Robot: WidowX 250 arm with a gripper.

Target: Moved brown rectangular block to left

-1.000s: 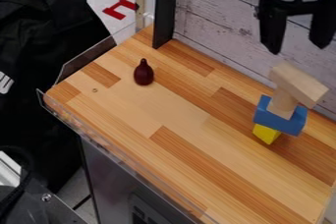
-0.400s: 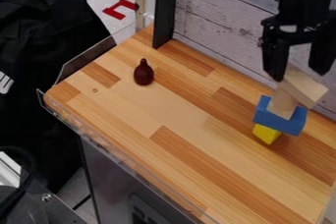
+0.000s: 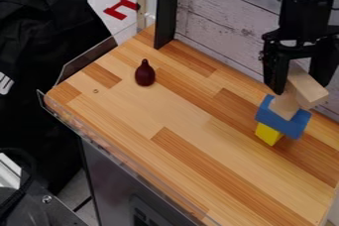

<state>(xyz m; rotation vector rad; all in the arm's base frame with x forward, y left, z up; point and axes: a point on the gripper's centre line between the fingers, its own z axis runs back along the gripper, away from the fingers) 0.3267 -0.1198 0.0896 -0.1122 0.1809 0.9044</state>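
The black gripper hangs at the right, its two fingers spread on either side of the light wooden rectangular block. That block lies tilted on top of a stack. Beneath it stands a wooden cylinder-like piece, resting on a blue block. A yellow block is at the bottom, on the wooden table. The left finger hides part of the top block's upper end, and contact with it cannot be made out.
A dark red pear-shaped object stands on the table's left half. Behind the table are a whitewashed plank wall and a black upright post. A clear rim runs along the front-left edge.
The gripper has come down from above the stack to the level of the top block. The upper wooden pieces and blue block have shifted or tilted slightly.
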